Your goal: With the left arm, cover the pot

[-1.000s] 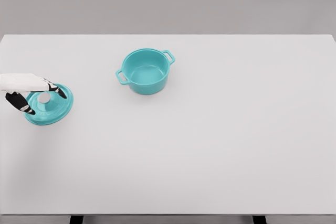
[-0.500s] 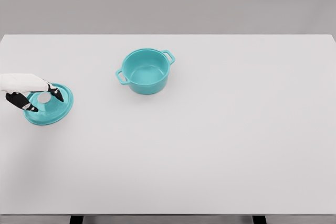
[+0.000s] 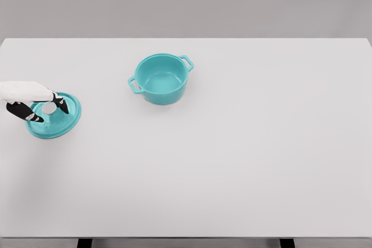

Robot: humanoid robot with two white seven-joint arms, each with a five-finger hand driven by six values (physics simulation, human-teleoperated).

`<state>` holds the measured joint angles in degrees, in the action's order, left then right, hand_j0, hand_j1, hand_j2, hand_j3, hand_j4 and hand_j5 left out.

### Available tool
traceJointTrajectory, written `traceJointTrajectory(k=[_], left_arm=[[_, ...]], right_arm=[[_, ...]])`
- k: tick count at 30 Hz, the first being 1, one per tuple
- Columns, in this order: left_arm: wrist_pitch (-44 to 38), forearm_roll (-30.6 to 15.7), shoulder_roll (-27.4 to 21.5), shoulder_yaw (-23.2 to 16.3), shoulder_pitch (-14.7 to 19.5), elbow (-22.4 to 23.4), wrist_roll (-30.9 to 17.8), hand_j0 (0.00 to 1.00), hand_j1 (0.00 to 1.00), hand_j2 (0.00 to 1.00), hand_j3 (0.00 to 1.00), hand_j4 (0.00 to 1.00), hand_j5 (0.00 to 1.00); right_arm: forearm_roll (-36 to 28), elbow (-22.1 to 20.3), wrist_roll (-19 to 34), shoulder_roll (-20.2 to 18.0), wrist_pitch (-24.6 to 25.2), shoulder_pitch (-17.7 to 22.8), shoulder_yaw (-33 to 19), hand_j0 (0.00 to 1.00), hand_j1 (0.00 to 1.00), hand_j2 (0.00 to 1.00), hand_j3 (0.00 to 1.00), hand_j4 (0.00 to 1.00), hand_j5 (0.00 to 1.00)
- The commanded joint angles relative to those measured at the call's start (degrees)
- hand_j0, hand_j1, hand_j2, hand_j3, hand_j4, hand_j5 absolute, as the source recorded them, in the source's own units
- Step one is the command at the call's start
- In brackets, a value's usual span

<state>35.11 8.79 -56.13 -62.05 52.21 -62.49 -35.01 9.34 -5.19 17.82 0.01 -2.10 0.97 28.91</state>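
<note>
A teal lid (image 3: 58,123) with a grey knob (image 3: 49,108) lies flat on the white table (image 3: 232,161) at the far left. My left hand (image 3: 51,112) reaches in from the left edge and sits over the lid. Its black-tipped fingers (image 3: 61,105) and thumb close in on the knob from both sides. The open teal pot (image 3: 161,78), with two side handles, stands upright well to the right of the lid and farther back, uncovered. My right arm does not show.
The table's front edge runs along the bottom of the view and its back edge meets a grey wall. Only the pot and the lid stand on the table.
The fingers and thumb of my left hand have drawn closer together around the lid's knob. The lid and pot have not moved.
</note>
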Motion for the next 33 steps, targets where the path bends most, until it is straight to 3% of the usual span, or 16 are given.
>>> traceJointTrajectory(k=[1,7,10,19,33], left_arm=[[-0.1,-0.3,0.0,0.1,0.0,0.0,0.0,0.67,0.67,0.67,0.67,0.67,0.67],[-0.1,1.1,0.0,0.1,0.1,0.1,0.0,0.66,0.66,0.66,0.66,0.66,0.66],[-0.1,1.1,0.0,0.1,0.1,0.1,0.0,0.55,0.55,0.55,0.55,0.55,0.55],[-0.1,1.1,0.0,0.1,0.0,0.0,0.0,0.42,0.42,0.42,0.42,0.42,0.42],[-0.1,1.1,1.4,0.2,4.0,-1.6,0.0,0.41,0.41,0.41,0.41,0.41,0.41]], right_arm=[[0.0,0.0,0.0,0.0,0.0,0.0,0.0,1.0,1.0,1.0,1.0,1.0,1.0],[0.0,0.0,0.0,0.0,0.0,0.0,0.0,1.0,1.0,1.0,1.0,1.0,1.0],[0.0,0.0,0.0,0.0,0.0,0.0,0.0,1.0,1.0,1.0,1.0,1.0,1.0],[0.0,0.0,0.0,0.0,0.0,0.0,0.0,1.0,1.0,1.0,1.0,1.0,1.0],[0.0,0.0,0.0,0.0,0.0,0.0,0.0,1.0,1.0,1.0,1.0,1.0,1.0]])
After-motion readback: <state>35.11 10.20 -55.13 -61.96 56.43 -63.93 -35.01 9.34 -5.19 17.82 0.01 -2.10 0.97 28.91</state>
